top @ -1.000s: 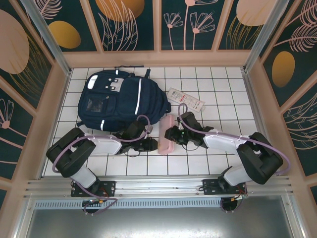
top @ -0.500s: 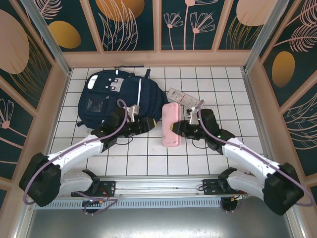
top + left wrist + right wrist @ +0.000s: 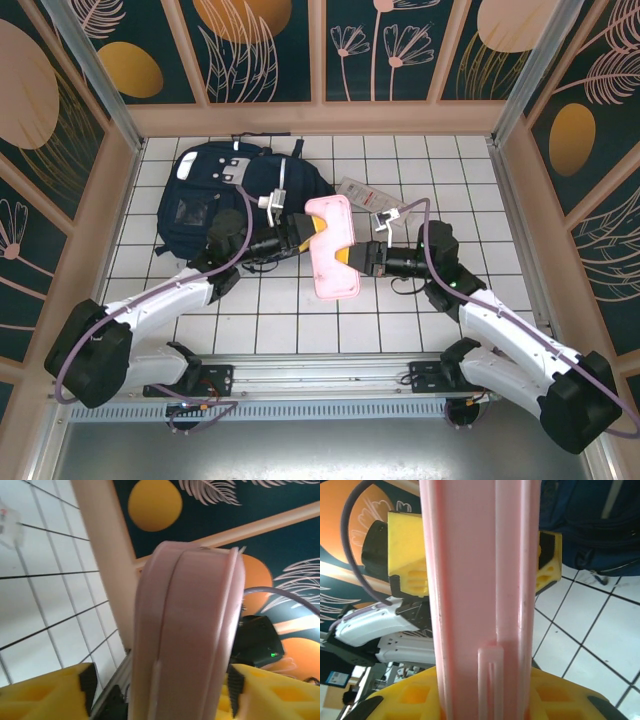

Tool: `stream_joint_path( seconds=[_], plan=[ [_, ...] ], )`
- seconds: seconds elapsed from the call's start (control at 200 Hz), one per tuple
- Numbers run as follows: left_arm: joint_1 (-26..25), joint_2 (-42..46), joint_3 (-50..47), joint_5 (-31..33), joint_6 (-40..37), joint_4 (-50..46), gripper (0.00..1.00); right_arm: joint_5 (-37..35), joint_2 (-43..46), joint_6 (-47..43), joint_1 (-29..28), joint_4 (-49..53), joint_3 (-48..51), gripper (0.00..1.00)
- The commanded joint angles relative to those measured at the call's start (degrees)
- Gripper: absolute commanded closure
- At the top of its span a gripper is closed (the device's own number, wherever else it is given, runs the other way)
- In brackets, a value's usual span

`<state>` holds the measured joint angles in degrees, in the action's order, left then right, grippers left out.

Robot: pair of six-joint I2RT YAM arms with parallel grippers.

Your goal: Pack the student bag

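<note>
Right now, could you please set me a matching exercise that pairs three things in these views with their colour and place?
Things:
1. student bag
2. long case
3. flat packet

Descriptions:
A. white, lying flat on the tiled table, just right of the bag
B. navy, at the far left of the table
C. pink, raised above the table near its middle

Pairs: 1-B, 2-C, 3-A
</note>
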<state>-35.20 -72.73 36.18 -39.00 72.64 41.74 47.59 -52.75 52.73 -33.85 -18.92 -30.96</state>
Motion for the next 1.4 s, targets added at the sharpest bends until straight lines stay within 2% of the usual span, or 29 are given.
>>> stream_joint_path(
  seconds=[0.0,0.245,0.285,0.365,0.45,0.586,0.676,0.826,0.951,1.041,1.131,1.396],
  plan=[
    [0.03,-1.36,1.34,-2.62,3.54,9.88,0.41,3.81,1.12,1.82,-0.16,-7.32,0.81,0.83],
    [0.00,-4.15,1.33,-2.21,8.39,18.66,0.72,3.32,0.82,1.18,-0.03,-6.17,0.57,0.82],
    [-0.01,-4.43,1.42,-2.29,8.98,19.66,0.76,2.60,0.85,0.98,0.10,-5.35,0.51,0.79],
    [0.01,-4.20,1.73,-1.75,8.57,18.41,0.80,0.94,0.93,0.21,0.29,-3.64,0.46,0.68],
    [0.02,-3.11,1.95,0.18,6.99,15.55,0.81,-1.77,1.35,-0.29,0.56,-1.37,0.05,0.40],
    [0.13,-0.85,1.48,6.55,7.19,12.99,0.82,-11.19,4.04,-0.03,0.68,2.60,0.10,0.11],
    [0.13,1.45,0.56,13.84,8.15,12.33,0.83,-17.98,6.91,4.54,0.68,-0.31,3.67,0.02],
    [0.13,5.75,-3.87,29.56,11.39,12.64,0.84,-27.32,10.94,13.63,-1.08,-12.86,11.94,0.01],
    [0.05,6.95,-6.46,37.40,13.31,13.22,0.84,-35.78,11.09,12.41,-5.30,-22.72,15.24,0.01],
    [0.06,5.86,-6.41,38.23,13.89,13.69,0.85,-40.05,8.73,10.60,-7.45,-29.53,15.08,0.01],
    [0.10,4.12,-6.26,37.61,15.30,15.48,0.85,-41.44,5.33,8.66,-8.50,-30.02,12.32,0.01],
    [0.13,2.15,-6.27,37.56,16.39,16.09,0.85,-34.65,-6.35,10.55,-8.68,-36.91,6.13,0.02]
  ],
)
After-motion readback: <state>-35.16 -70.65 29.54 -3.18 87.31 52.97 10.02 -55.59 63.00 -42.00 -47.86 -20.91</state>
